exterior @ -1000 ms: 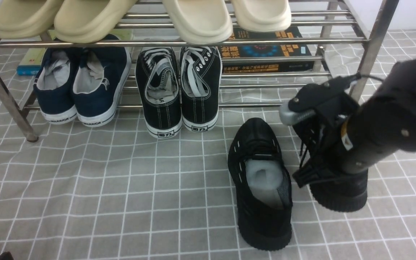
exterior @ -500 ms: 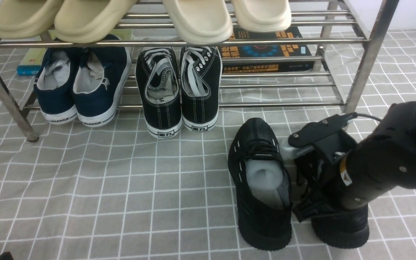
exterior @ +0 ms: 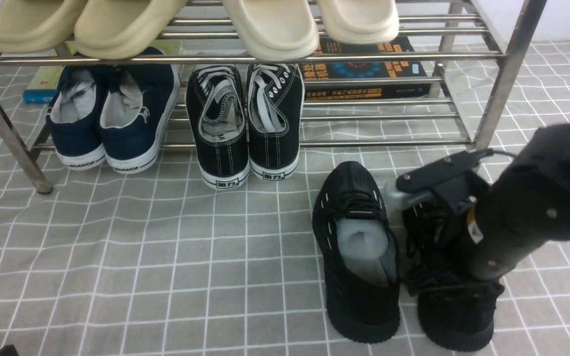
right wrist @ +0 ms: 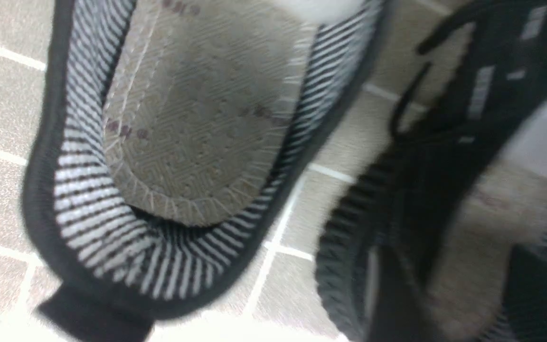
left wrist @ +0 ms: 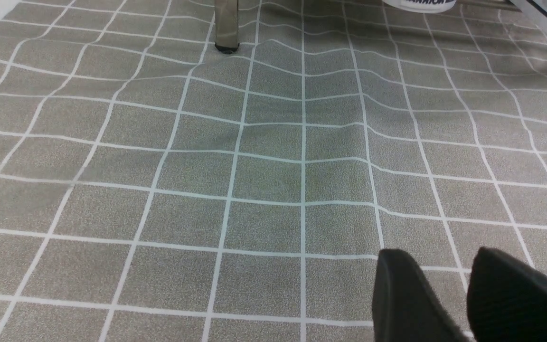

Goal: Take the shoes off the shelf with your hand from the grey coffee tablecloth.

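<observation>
Your bulky black right gripper [right wrist: 449, 294] is standing open, its blurred fingers straddling one black knit sneaker's [right wrist: 397, 204] side; you cannot confirm contact. Your arm is hiding that shoe's middle.

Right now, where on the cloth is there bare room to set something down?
Widest bare patch: the cloth in front of the navy pair and white-laced sneakers. It's crowded where the right gripper meets the two all-black shoes.
</observation>
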`<state>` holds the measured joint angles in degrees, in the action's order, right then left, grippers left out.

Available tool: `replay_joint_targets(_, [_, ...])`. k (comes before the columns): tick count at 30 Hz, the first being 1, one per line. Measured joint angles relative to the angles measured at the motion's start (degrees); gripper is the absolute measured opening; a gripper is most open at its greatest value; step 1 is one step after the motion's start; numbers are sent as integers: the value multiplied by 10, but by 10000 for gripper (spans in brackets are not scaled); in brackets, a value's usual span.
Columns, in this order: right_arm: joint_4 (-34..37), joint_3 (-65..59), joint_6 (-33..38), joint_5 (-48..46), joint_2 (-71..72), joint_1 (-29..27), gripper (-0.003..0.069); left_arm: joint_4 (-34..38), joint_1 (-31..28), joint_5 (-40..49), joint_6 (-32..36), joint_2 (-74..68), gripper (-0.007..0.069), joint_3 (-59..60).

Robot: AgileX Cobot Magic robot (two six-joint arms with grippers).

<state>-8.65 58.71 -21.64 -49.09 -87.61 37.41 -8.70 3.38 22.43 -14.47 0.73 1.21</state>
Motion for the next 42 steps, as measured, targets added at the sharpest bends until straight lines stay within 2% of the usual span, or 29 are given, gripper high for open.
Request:
replay_joint_targets(2, [-10,25,7,-42,12,0,391,0,0,0,0,0,240,0])
replay_joint_targets(5, [-23,54,19,-84,33,0,363,0,0,0,0,0,240,0])
replay_joint_targets(10, [-56,78,25,-161,118,0,127,0,0,0,0,0,240,0])
replay_joint_targets(11, [-59,78,25,-175,144,0,50,0,0,0,0,0,240,0])
replay_joint_targets(13, [-60,76,25,-191,192,0,-6,0,0,0,0,0,240,0])
replay_joint_targets(20, [-28,26,24,-200,369,0,-16,0,0,0,0,0,240,0])
replay_joint_targets(27, [-20,-96,20,-137,553,0,-16,0,0,0,0,0,240,0])
replay_joint_targets(28, [-19,-146,20,-106,599,0,-15,0,0,0,0,0,240,0])
replay_joint_targets(33, [-16,-249,20,-20,672,0,-15,0,0,0,0,0,240,0])
replay_joint_targets(42, [-11,-344,20,140,686,0,-13,0,0,0,0,0,240,0])
